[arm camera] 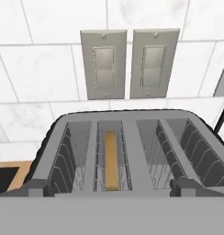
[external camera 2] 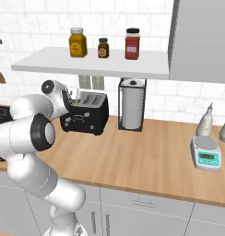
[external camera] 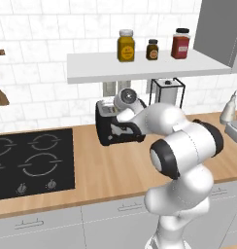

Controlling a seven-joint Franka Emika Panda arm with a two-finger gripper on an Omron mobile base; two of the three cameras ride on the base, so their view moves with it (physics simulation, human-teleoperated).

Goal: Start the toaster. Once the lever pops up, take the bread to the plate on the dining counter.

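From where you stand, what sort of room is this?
A home kitchen, by the look of it: a black four-ring hob set in a light wood worktop, a boxy black toaster, and spice jars on a white wall shelf.

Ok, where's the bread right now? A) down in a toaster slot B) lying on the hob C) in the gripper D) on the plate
A: the hand view shows the bread standing edge-up inside the second slot from the left of the toaster.
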